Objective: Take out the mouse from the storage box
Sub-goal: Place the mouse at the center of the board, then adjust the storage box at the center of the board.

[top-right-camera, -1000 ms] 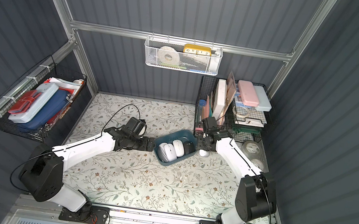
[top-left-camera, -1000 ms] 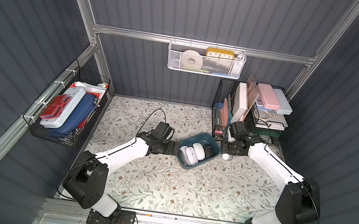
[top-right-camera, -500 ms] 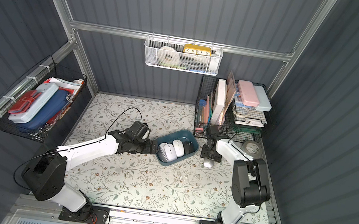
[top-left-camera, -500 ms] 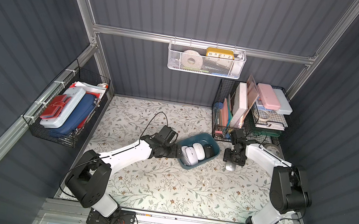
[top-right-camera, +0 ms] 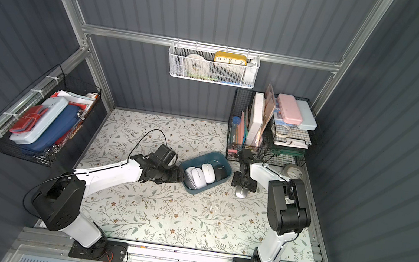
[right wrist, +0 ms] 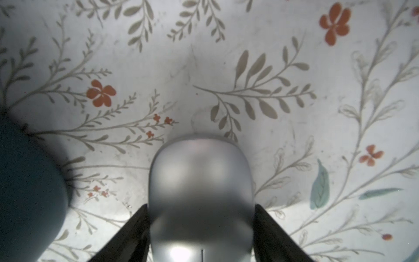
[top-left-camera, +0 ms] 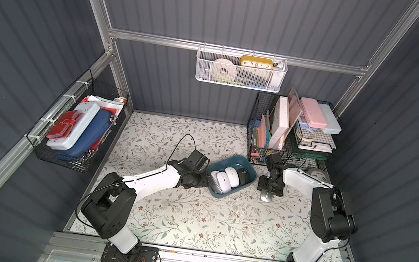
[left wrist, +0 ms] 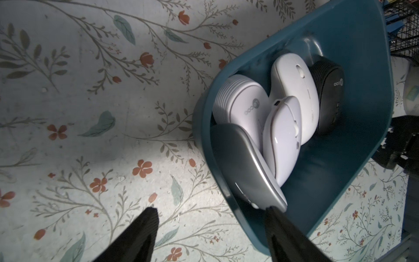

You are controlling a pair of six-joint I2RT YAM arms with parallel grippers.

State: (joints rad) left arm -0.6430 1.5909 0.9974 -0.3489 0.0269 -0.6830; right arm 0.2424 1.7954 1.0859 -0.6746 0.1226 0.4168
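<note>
Watch the left gripper first. Its fingers stand spread across the near wall of the storage box, one over the table, the other inside, right at the end of the grey mouse. If they close there, they could likely trap that mouse against the wall or drag the light tub, and the white mice and black mouse, leaning on edge against each other, could topple. The silver mouse lies out on the table just beside the box, between the fingers of the right gripper. They sit close along its flanks, and you cannot tell whether they pinch it or only stand beside it. Pull away crooked and a finger may catch the slick shell and skid it. The mice are low, domed, hard plastic; one white and the black one have ribbed sides. The tub is glossy teal with rounded corners and sloping walls. The table cover is matte, with a floral print.
</note>
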